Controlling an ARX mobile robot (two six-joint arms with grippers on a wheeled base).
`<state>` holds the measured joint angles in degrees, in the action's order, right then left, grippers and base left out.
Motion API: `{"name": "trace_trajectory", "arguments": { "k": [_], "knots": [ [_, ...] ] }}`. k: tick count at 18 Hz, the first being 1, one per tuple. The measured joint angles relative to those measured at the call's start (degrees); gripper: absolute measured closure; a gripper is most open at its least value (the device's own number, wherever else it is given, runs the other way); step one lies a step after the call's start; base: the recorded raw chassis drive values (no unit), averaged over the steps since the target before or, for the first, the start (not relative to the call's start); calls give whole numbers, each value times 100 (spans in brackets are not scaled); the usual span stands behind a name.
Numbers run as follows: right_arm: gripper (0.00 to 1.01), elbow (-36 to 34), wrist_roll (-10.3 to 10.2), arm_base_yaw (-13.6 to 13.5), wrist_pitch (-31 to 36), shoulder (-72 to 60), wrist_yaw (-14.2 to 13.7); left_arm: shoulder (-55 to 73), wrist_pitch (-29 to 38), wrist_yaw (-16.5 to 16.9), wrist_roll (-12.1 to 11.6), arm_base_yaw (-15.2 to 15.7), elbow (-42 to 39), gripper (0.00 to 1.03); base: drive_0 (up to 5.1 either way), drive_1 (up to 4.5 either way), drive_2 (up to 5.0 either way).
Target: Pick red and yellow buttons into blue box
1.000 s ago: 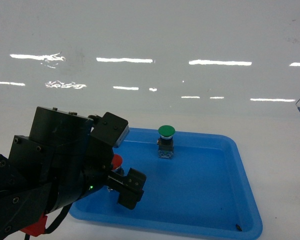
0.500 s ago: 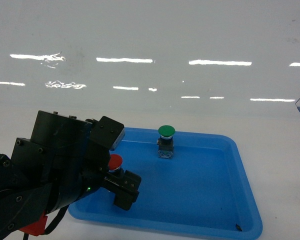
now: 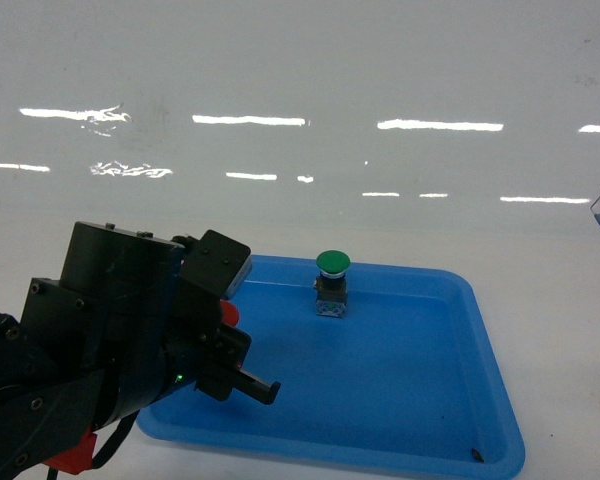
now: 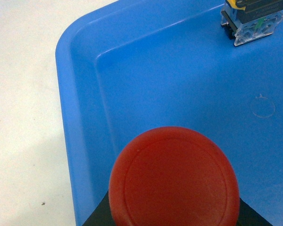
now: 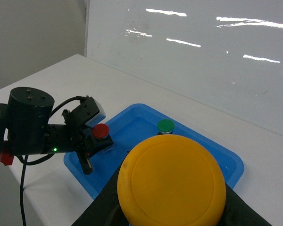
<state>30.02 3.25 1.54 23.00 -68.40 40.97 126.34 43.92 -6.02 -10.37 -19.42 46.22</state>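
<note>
While the left gripper (image 3: 242, 368) sits over the near-left corner of the shallow blue tray (image 3: 480, 330), it's clamped around the red button (image 4: 174, 181), whose smooth round cap fills the bottom of the left wrist view with a bit of black body underneath. From the head view only a sliver of red peeks out between the black gripper parts. Over on the right arm, the right gripper holds the yellow button (image 5: 172, 181), its big flat glossy cap front and centre in that wrist view, well above the white table (image 5: 61, 80). A green-capped button (image 3: 332, 283) stands upright toward the tray's back, on a black-and-clear base. No blue crate shows in any view.
</note>
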Motion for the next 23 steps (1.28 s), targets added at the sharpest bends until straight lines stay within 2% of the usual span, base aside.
{"name": "trace_trajectory", "arguments": {
  "k": [6, 8, 11, 16, 18, 23],
  "knots": [
    [72, 0, 0, 0, 0, 0, -2, -1856, 612, -87, -7, 212, -1058, 79, 0, 0, 0],
    [72, 0, 0, 0, 0, 0, 0, -2750, 715, -131, -4, 308, -1668, 79, 0, 0, 0],
    [72, 0, 0, 0, 2, 0, 0, -4225, 391, -138, 33, 446, -2177, 79, 0, 0, 0],
    [72, 0, 0, 0, 0, 0, -2, -6585, -767, -127, 396, 481, -2612, 79, 0, 0, 0],
    [72, 0, 0, 0, 0, 0, 0, -6885, -905, -203, 461, 442, -2618, 79, 0, 0, 0],
    [72, 0, 0, 0, 0, 0, -2, -6736, -992, -190, 586, 413, -2610, 79, 0, 0, 0]
  ]
}}
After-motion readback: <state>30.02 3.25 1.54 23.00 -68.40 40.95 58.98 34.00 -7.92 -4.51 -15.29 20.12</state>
